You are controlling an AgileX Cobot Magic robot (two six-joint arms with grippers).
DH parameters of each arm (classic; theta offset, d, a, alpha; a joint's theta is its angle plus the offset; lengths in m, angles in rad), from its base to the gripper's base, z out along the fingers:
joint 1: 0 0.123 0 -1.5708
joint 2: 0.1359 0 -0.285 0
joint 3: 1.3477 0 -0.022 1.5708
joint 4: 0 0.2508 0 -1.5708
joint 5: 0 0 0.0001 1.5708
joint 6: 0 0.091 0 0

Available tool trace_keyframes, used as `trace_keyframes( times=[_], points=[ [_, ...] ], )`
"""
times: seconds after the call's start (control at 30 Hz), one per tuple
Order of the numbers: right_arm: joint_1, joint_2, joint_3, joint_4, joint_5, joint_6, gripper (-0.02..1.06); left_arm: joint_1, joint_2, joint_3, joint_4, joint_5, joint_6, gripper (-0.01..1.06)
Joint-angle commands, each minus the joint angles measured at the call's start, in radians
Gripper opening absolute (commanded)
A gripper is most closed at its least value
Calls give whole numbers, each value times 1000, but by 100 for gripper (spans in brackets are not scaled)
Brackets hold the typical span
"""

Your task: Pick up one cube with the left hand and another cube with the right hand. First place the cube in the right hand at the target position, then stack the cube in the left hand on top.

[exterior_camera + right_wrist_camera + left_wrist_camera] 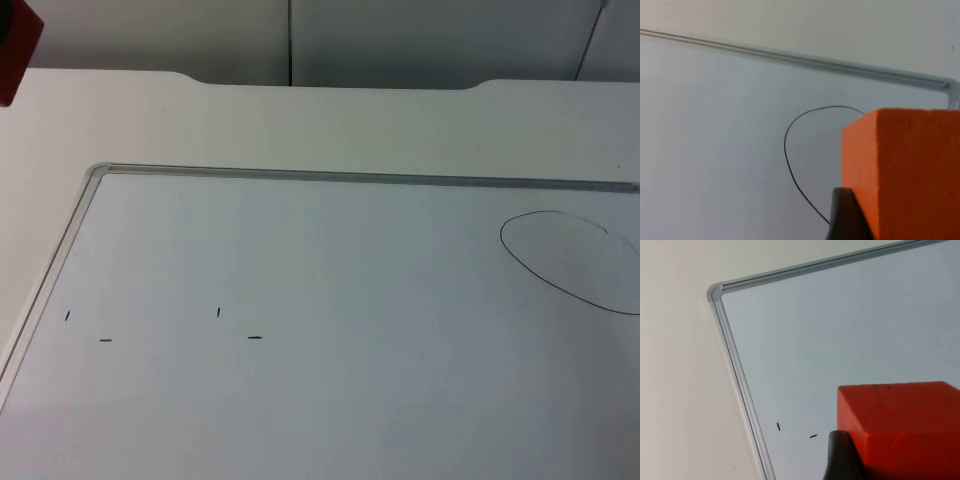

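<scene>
We note the left end effector [850, 460] clamped on a red cube [905, 425], held above the whiteboard [330, 330] near its framed corner and small black tick marks [778, 427]. The right end effector [852, 220] grips an orange cube [910, 170], raised over the drawn oval outline [560, 262] on the whiteboard, which lies on the white surface [300, 125].

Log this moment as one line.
left gripper: holds red cube | right gripper: holds orange cube | drawn oval: bare
</scene>
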Motion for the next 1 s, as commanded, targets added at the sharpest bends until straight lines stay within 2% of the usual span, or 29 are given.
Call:
trace_keyframes(
  times=[0.0,0.17,0.27,0.37,0.4,0.5,0.97],
  points=[
    [-7,52,33,-9,-72,16,0,-7,-10,-3,-12,-11,3,20],
    [0,156,79,-16,-124,17,0,-7,-10,-3,-25,-11,3,20],
    [25,197,86,-53,-149,42,0,-7,-10,-3,-27,-11,1,20],
    [95,262,86,-225,-209,196,0,-7,-10,-3,-30,-11,1,20],
    [95,262,86,-225,-209,196,0,-7,-10,-3,-30,-11,1,20],
    [136,314,86,-300,-233,279,0,-7,-10,-3,-30,-13,1,20],
    [143,430,90,-295,-313,304,0,-7,-10,-3,-30,-10,1,20]
  ],
)
